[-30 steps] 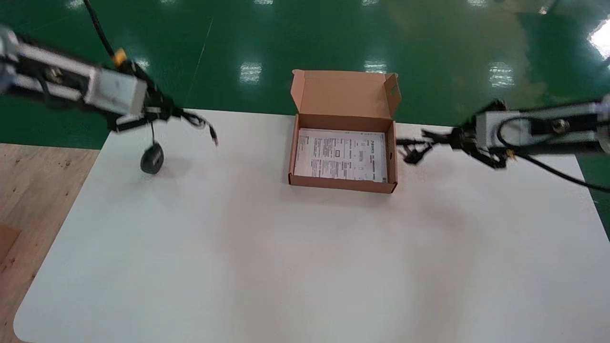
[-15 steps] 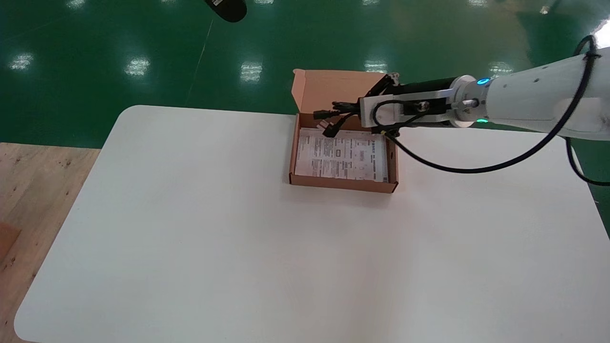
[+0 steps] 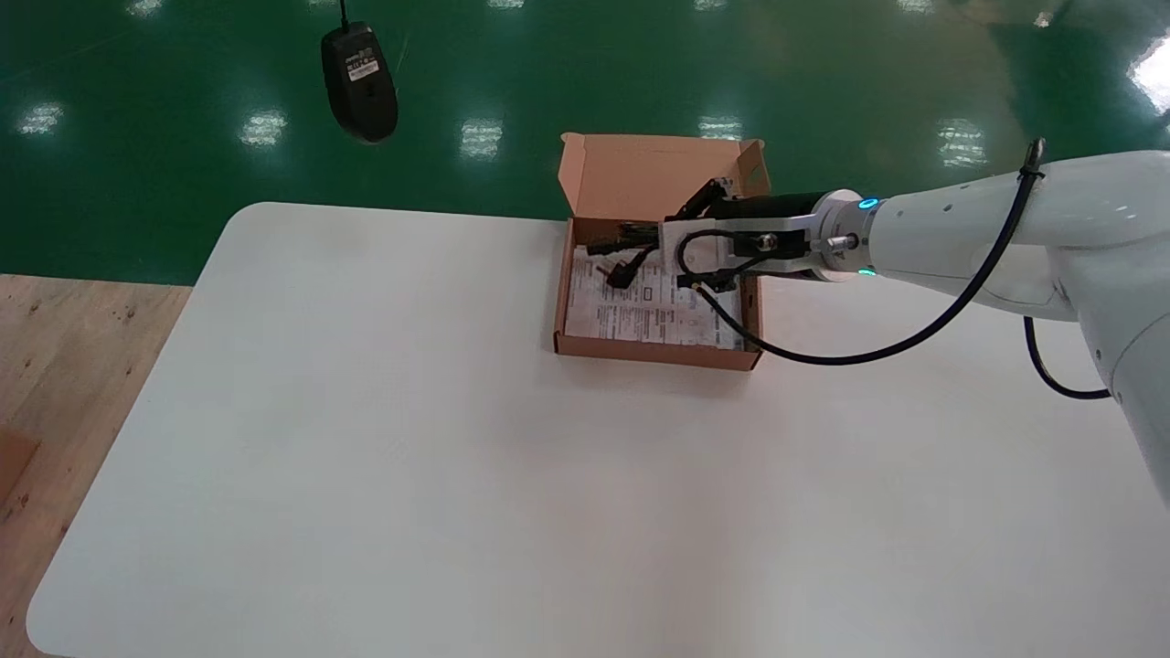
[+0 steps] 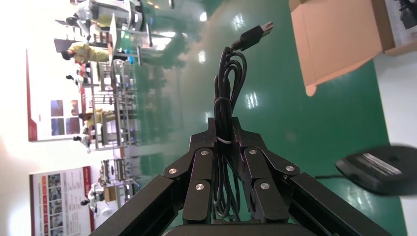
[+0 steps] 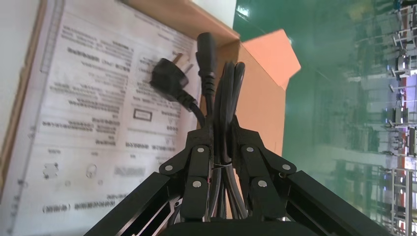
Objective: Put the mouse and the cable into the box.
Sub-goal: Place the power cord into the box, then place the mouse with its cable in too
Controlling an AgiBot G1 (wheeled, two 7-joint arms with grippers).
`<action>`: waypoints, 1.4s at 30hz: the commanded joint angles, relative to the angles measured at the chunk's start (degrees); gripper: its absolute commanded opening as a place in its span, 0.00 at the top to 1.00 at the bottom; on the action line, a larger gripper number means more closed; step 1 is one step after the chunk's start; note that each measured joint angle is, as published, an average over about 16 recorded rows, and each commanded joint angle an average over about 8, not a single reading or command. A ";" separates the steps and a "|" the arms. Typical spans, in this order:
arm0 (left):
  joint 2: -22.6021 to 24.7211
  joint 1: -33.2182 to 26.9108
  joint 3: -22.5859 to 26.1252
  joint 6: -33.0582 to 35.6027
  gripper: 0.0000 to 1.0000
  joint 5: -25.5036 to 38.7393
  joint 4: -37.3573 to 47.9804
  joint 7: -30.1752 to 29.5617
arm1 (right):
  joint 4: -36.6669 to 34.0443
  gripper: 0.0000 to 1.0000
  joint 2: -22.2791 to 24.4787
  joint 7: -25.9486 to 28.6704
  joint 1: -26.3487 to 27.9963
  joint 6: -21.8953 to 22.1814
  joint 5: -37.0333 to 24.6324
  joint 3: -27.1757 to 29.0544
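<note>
Right claw [image 5: 223, 129] clamped on cable [image 5: 227, 83] above the box [image 3: 654, 353], paper sheet [image 3: 640, 315] inside; left claw [image 4: 224, 129] clamps the cord [image 4: 227, 93], mouse [image 3: 359, 82] dangling.

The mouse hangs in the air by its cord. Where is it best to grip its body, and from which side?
Probably across its two long sides, coming in level from the flat, labelled underside. The mouse hangs upright; the left claw holds only its bundled cord, so both sides are free.

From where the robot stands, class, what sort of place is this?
Probably a factory or workshop hall: a glossy green floor, metal shelving racks with wall posters, and a white worktable holding an open brown cardboard box.
</note>
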 commanded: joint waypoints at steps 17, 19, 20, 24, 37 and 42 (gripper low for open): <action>-0.53 0.43 1.07 0.42 1.00 1.50 -0.97 -2.33 | 1.44 0.00 -0.02 1.89 -2.06 -2.69 1.51 -1.23; -0.39 0.86 1.10 0.42 1.00 1.47 -1.00 -2.64 | 1.49 0.00 -0.01 2.03 -2.05 -2.68 1.58 -1.40; -0.25 1.13 1.09 0.44 1.00 1.43 -0.97 -2.80 | 1.52 0.00 -0.01 2.08 -2.05 -2.67 1.62 -1.49; 0.88 2.71 0.83 0.77 1.00 0.77 -0.47 -3.39 | 1.58 0.00 0.15 2.27 -1.79 -2.56 1.81 -1.77; 12.40 13.74 -1.72 0.89 1.00 -4.65 2.72 -1.56 | -2.22 0.00 12.03 4.08 8.30 -11.90 4.77 0.16; 14.87 18.89 -1.89 -0.17 1.00 -7.05 -0.78 -1.02 | -3.73 0.00 17.55 4.46 11.47 -14.92 3.66 -0.53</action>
